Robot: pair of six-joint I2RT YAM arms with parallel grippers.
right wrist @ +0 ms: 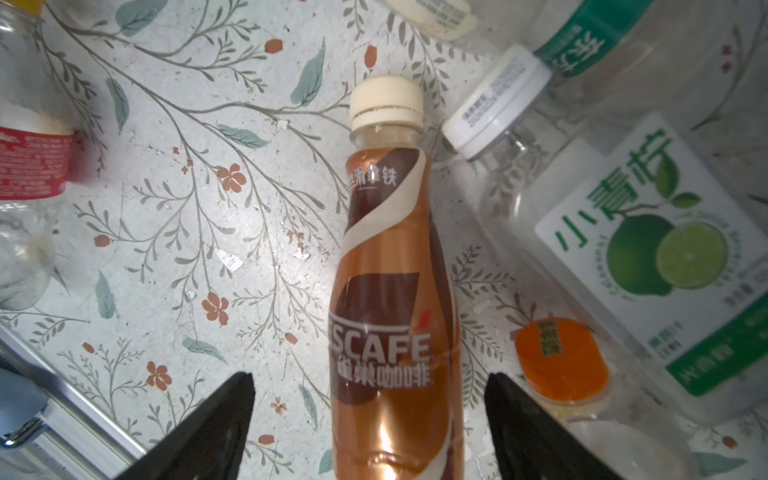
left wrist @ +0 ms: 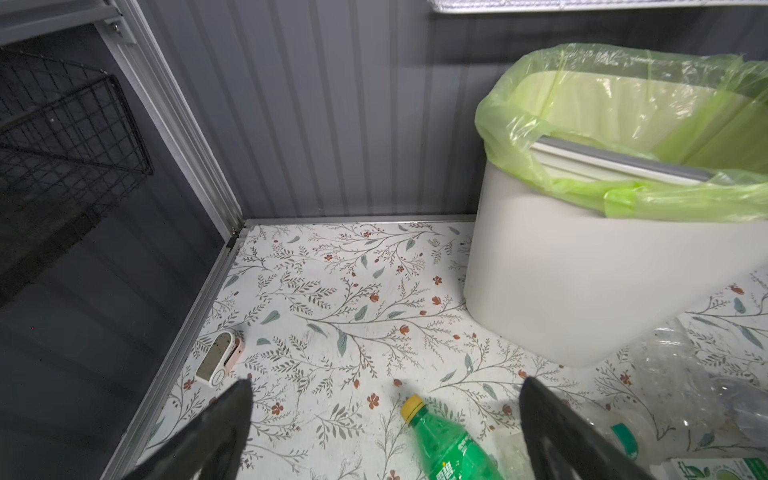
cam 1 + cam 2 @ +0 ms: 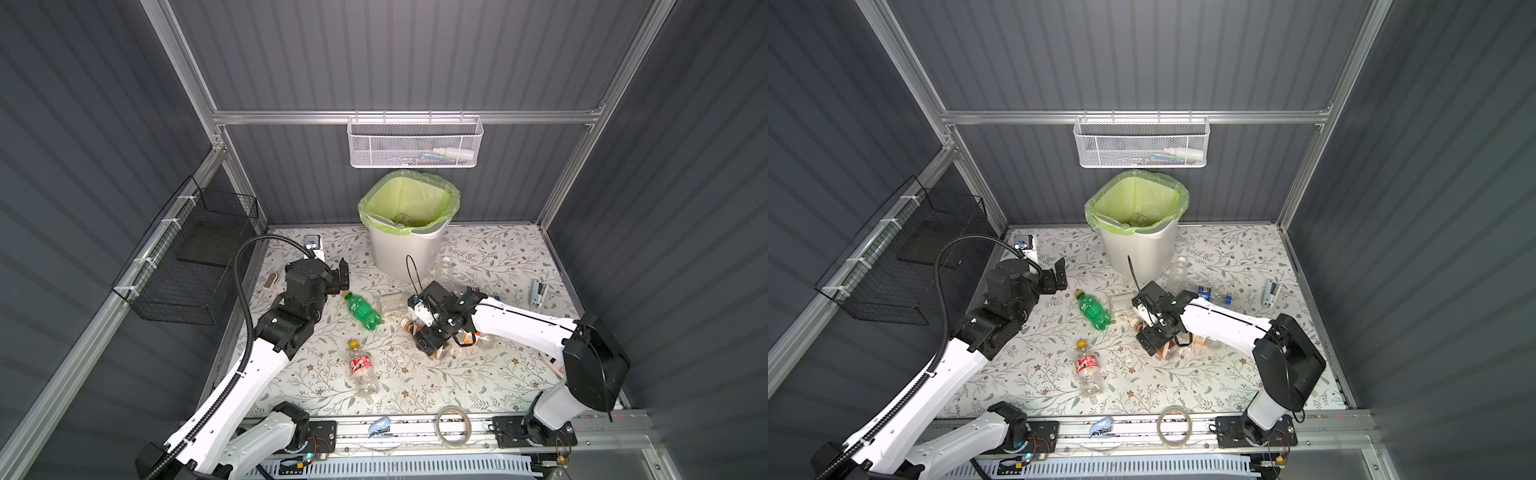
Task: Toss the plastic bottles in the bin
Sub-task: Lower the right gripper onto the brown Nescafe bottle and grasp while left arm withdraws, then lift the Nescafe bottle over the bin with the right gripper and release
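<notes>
Several plastic bottles lie on the floral tabletop as the right gripper, jaws spread, hovers astride a brown bottle without touching it. The pick-up looks in hand: next the jaws must close on its body and carry it to the bin by the back wall. The left gripper hangs splayed wide beside a green bottle.

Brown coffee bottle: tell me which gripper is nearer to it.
Right. The right gripper is right over the brown coffee bottle, open jaws either side of it. The left gripper hangs apart, beyond the green bottle.
</notes>
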